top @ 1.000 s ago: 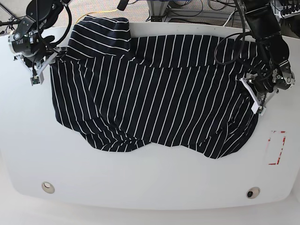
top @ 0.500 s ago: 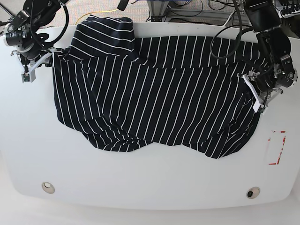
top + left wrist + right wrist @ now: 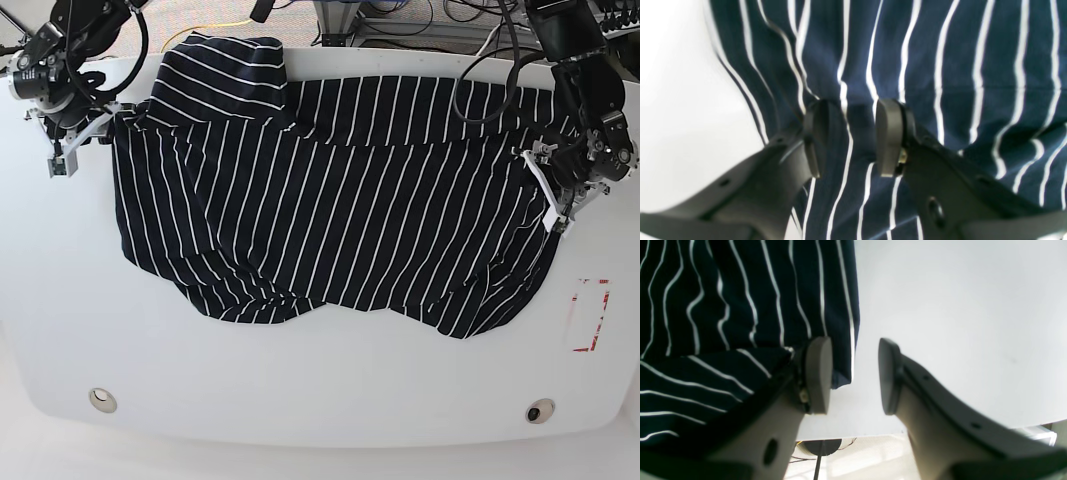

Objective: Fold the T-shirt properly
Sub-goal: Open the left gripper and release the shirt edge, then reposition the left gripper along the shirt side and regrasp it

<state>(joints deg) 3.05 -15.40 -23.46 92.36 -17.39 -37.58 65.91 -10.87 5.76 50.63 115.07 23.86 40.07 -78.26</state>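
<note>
T-shirt (image 3: 330,200): spread on the white surface (image 3: 320,380), bunched along its near hem.
Left end effector (image 3: 850,136) open over fabric; right end effector (image 3: 855,375) open at the edge. Risk: wrinkles get folded in.

The broad white tabletop (image 3: 320,385) gives me bare room all along its near side and in a strip on the left. The rumpled dark navy white-striped fabric T-shirt (image 3: 330,200) blocks the middle and far side. On the right, a small red-marked white tag (image 3: 590,315) lies flat. Black cables (image 3: 480,70) loop over the far right corner.
</note>
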